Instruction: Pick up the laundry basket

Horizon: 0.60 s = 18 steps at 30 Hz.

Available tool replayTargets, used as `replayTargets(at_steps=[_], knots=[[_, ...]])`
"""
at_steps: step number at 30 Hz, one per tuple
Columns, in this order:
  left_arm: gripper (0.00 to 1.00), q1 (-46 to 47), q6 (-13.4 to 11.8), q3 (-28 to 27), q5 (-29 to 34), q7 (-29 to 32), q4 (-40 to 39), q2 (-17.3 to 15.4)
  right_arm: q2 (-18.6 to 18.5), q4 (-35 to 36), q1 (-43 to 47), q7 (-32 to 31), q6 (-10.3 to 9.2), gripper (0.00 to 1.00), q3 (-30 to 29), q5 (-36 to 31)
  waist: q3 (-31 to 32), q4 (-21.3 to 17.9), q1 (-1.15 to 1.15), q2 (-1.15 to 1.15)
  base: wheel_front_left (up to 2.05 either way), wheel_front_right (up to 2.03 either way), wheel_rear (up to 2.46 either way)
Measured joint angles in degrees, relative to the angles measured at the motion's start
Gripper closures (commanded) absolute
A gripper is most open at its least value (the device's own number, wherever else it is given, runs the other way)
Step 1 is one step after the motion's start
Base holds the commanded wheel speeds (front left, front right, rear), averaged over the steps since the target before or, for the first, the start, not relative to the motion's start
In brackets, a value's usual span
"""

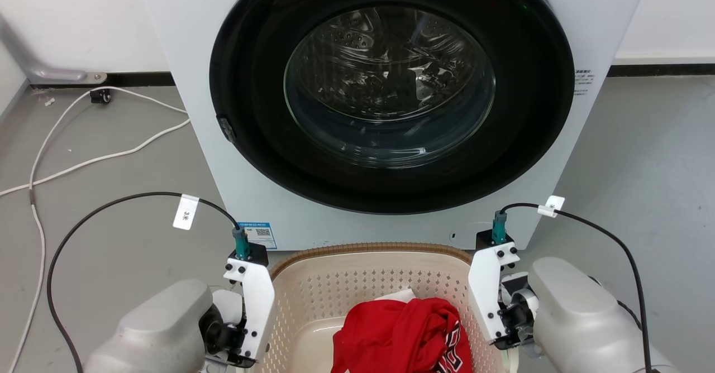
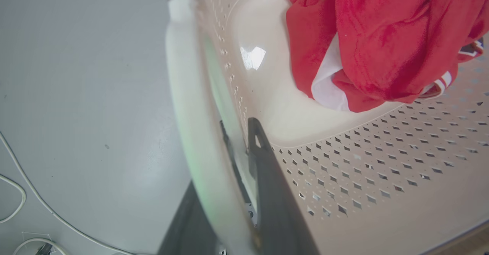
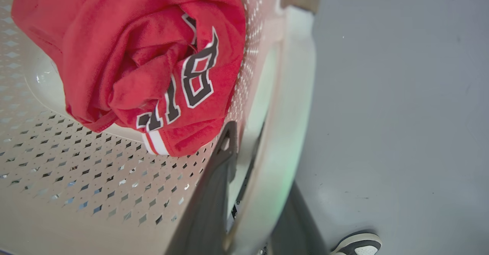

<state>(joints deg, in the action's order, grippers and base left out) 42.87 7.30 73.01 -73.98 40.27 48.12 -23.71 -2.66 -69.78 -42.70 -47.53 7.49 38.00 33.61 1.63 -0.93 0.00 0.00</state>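
The washer (image 1: 391,110) stands just behind the laundry basket (image 1: 368,283); a red jersey (image 1: 402,334) is bunched inside the basket. At the basket's left side, the left gripper (image 2: 237,136) is narrow and pinches the perforated wall by the white handle (image 2: 191,113), one finger inside and one outside. At the basket's right side, the right gripper (image 3: 244,138) clamps the wall likewise.

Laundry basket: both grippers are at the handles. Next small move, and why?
Probably lift both together: left gripper and right gripper each straddle a white handle of the laundry basket; both are already closed on it.
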Motion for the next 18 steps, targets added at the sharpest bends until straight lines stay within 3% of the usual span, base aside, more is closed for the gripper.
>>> replayTargets(at_steps=[18], knots=[[1.0, 0.5, 0.0, 0.1, -0.4, 0.6, 0.9, 0.3, 0.0, -0.6, -0.5, -0.1, 0.0, 1.0, 1.1, 1.4, -0.3, 0.4, 0.0, 0.0, 0.0, 0.0, 0.0]])
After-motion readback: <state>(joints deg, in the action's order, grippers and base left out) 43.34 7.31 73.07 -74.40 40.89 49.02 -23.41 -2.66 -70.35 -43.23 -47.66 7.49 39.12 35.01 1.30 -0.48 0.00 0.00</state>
